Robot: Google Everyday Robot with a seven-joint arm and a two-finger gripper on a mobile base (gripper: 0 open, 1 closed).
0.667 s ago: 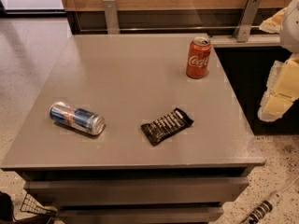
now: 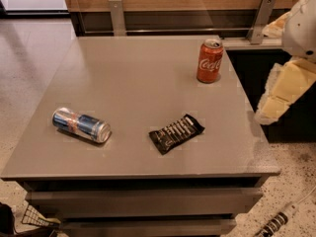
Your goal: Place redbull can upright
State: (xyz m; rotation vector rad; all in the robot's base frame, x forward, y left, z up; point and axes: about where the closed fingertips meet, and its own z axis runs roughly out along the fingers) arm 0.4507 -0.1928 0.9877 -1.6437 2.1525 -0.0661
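The redbull can (image 2: 81, 125) lies on its side near the front left of the grey table (image 2: 138, 78), with its silver end facing right and toward the front. My gripper (image 2: 277, 95) hangs at the right edge of the view, beyond the table's right side. It is far from the can and holds nothing that I can see. The white arm (image 2: 302, 26) rises above it.
A red Coca-Cola can (image 2: 210, 60) stands upright at the back right of the table. A black snack wrapper (image 2: 176, 133) lies flat near the front centre. A wood-panelled wall with metal brackets (image 2: 117, 16) runs behind the table. Drawers sit below the front edge.
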